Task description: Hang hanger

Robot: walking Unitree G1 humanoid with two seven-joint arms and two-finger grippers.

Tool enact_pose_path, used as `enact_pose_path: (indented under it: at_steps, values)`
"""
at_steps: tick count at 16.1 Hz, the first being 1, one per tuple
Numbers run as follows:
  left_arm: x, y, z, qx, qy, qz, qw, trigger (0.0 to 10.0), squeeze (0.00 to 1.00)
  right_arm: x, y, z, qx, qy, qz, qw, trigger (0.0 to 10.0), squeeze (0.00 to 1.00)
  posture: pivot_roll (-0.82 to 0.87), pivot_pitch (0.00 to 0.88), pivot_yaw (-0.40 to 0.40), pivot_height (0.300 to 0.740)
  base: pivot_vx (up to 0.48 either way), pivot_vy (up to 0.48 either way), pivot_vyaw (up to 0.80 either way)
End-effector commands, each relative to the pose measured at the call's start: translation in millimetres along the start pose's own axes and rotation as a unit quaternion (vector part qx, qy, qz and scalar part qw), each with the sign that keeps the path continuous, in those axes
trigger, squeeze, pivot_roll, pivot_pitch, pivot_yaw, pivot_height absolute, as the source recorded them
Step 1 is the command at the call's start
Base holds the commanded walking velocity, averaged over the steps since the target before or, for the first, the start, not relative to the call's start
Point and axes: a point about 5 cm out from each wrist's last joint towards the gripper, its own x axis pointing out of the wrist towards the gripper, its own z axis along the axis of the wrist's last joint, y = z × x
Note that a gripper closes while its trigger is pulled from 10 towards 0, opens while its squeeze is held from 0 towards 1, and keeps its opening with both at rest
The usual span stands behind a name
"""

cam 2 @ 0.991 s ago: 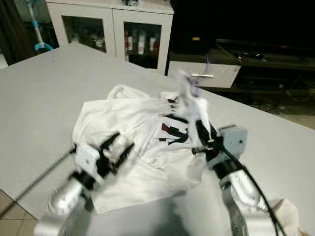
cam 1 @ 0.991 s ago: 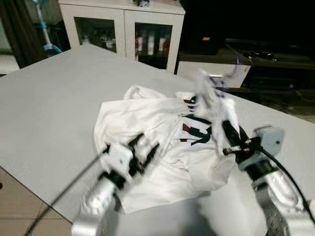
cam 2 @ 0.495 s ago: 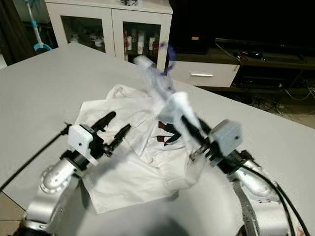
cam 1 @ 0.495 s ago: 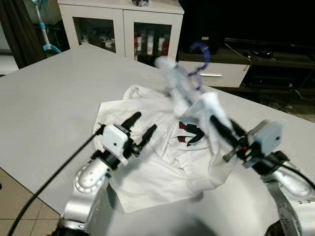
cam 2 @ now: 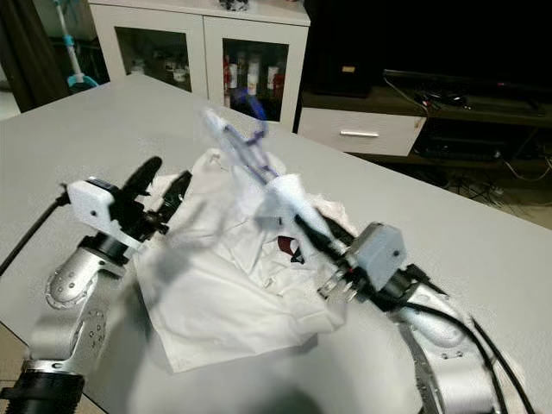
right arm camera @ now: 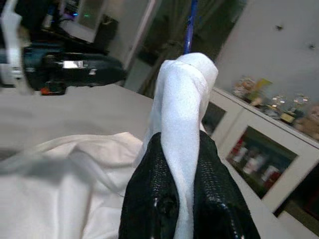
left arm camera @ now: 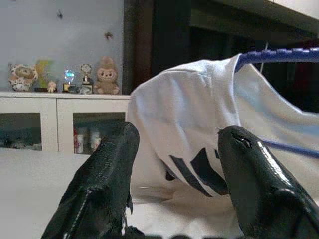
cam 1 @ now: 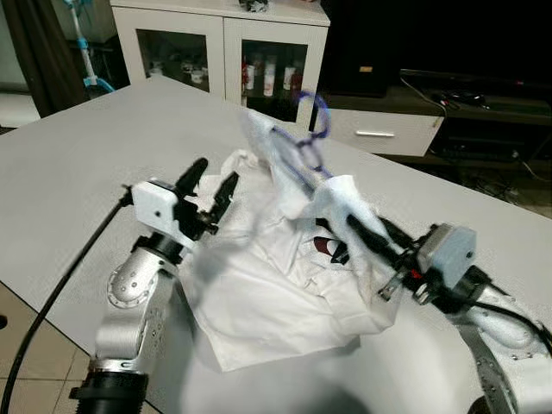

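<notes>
Grey table (cam 1: pixel 78 164): right gripper (cam 2: pixel 304 231) pinches shirt (cam 1: pixel 276 302) fold, lifting blue hanger (cam 1: pixel 304 142) above table; left gripper (cam 1: pixel 210 185) spread, beside shirt; risk: hanger slides out of cloth.

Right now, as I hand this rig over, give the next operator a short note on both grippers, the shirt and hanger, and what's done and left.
Right gripper: shut on a fold of the white shirt, raised above the grey table.
Left gripper: open, holding nothing, raised beside the lifted cloth on its left.
Blue hanger: inside the raised part of the shirt, hook sticking out at the top.
Most of the shirt lies crumpled on the table.
Done: shirt end with the hanger lifted.
Left: lift the garment fully by the hanger and hang it; no rail or hook is in sight.
</notes>
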Motion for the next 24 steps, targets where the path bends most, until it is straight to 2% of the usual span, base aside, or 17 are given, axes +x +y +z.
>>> enact_pose_path:
  at_steps: [1, 2, 5, 8, 9, 13, 20, 21, 24]
  values:
    - [5.0, -3.2, 0, -0.013, -0.002, -0.011, 1.0, 10.0, 0.0, 2.8, 1.6, 7, -0.016, -0.014, 0.016, 1.0, 10.0, 0.0, 0.0, 0.02, -0.08, 0.74, 0.0, 0.0, 0.0]
    - [6.4, -9.1, 1, -0.028, -0.01, -0.033, 0.999, 10.0, 1.0, 4.5, 5.6, 7, -0.017, -0.018, 0.024, 0.999, 10.0, 0.0, 0.0, 0.023, -0.082, 0.74, 0.0, 0.0, 0.0]
    - [4.8, -23.4, -1, -0.042, -0.006, -0.083, 0.996, 10.0, 1.0, 4.8, 9.0, 8, -0.02, -0.021, 0.034, 0.999, 10.0, 0.0, -0.01, 0.025, -0.084, 0.74, 0.0, 0.0, 0.0]
    - [6.6, -23.7, -6, -0.026, 0.008, -0.071, 0.997, 10.0, 1.0, 2.7, 10.8, 8, -0.023, -0.018, 0.046, 0.999, 10.0, 0.0, -0.01, 0.025, -0.083, 0.74, 0.0, 0.0, 0.0]
    - [7.8, -22.1, -8, -0.018, 0.016, -0.068, 0.997, 10.0, 0.0, 1.8, 11.3, 8, -0.026, -0.017, 0.051, 0.998, 10.0, 0.0, -0.01, 0.022, -0.081, 0.74, 0.0, 0.0, 0.0]
    - [11.9, -7.9, -11, -0.008, 0.028, -0.018, 0.999, 10.0, 0.0, -2.5, 11.9, 10, -0.022, -0.022, 0.059, 0.998, 10.0, 0.0, -0.01, 0.018, -0.081, 0.74, 0.0, 0.0, 0.0]
    - [14.6, -8.3, -14, -0.014, 0.031, -0.015, 0.999, 10.0, 0.0, -7.1, 17.0, 13, -0.013, -0.026, 0.079, 0.996, 10.0, 0.0, -0.01, 0.015, -0.081, 0.74, 0.0, 0.0, 0.0]
    - [14.3, -7.4, -15, -0.013, 0.031, -0.012, 0.999, 0.0, 0.0, -9.1, 16.3, 13, -0.009, -0.025, 0.081, 0.996, 10.0, 0.0, -0.02, 0.014, -0.08, 0.74, 0.0, 0.0, 0.0]
    - [12.7, -7.8, -14, -0.014, 0.024, -0.017, 0.999, 0.0, 0.0, -17.7, 15.6, 12, 0.001, -0.015, 0.095, 0.995, 10.0, 0.0, -0.01, 0.016, -0.08, 0.74, 0.0, 0.0, 0.0]
